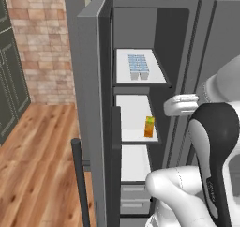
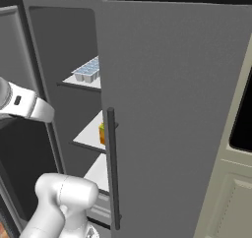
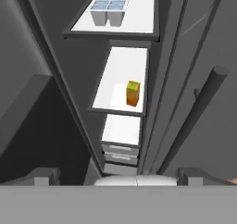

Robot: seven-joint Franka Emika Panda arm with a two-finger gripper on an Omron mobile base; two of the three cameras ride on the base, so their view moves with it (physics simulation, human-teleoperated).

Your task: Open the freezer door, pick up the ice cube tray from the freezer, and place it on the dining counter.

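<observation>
The freezer door (image 1: 91, 104) stands swung open to the left, its dark bar handle (image 1: 79, 179) low in the left base view. Inside the freezer (image 1: 161, 29), the light-blue ice cube tray (image 1: 138, 66) (image 2: 87, 70) (image 3: 110, 5) lies on the top white shelf. My gripper (image 3: 119, 177) is open and holds nothing, its fingertips (image 3: 46, 176) wide apart. It hovers in front of the opening at about middle-shelf height, well short of the tray. My white hand (image 1: 180, 104) hangs just right of the shelves. The dining counter is out of view.
A small orange and green carton (image 1: 149, 126) (image 3: 133, 92) stands on the middle shelf. Grey drawers (image 1: 136, 198) sit at the freezer's bottom. The wider plain grey door (image 2: 172, 109) with its bar handle (image 2: 112, 168) stays closed on the right. Brick wall (image 1: 42, 43) and wood floor (image 1: 42, 151) lie left.
</observation>
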